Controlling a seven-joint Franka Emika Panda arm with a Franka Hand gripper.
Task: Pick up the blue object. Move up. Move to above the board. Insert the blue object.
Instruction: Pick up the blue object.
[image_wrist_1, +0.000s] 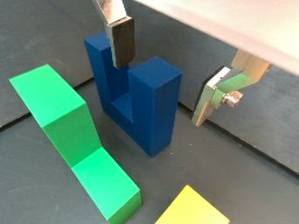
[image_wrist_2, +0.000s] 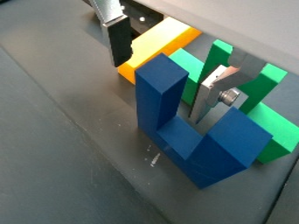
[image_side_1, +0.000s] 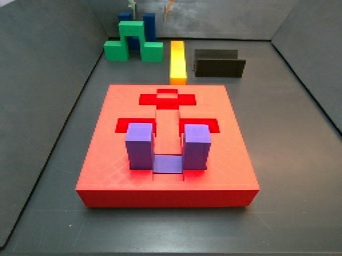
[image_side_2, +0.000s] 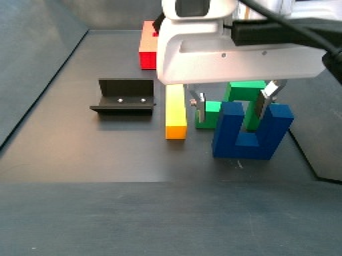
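Observation:
The blue object (image_wrist_1: 138, 98) is a navy U-shaped block standing prongs up on the dark floor; it also shows in the other wrist view (image_wrist_2: 193, 131) and in both side views (image_side_2: 250, 132) (image_side_1: 132, 27). My gripper (image_wrist_1: 166, 74) is open, low over the block. Its fingers straddle one prong with a gap on each side: one finger (image_wrist_1: 121, 42) hangs over the slot, the other (image_wrist_1: 214, 98) is outside the prong. The gripper also shows in the other wrist view (image_wrist_2: 166, 70) and in a side view (image_side_2: 235, 102). The red board (image_side_1: 167, 150) lies apart, with a purple U-shaped block (image_side_1: 160, 145) set in it.
A green stepped block (image_wrist_1: 76, 140) stands right beside the blue object, also seen in side views (image_side_2: 247, 94) (image_side_1: 124, 47). A yellow bar (image_side_2: 175, 110) lies next to it. The fixture (image_side_2: 126, 98) stands between the yellow bar and the wall. Walls enclose the floor.

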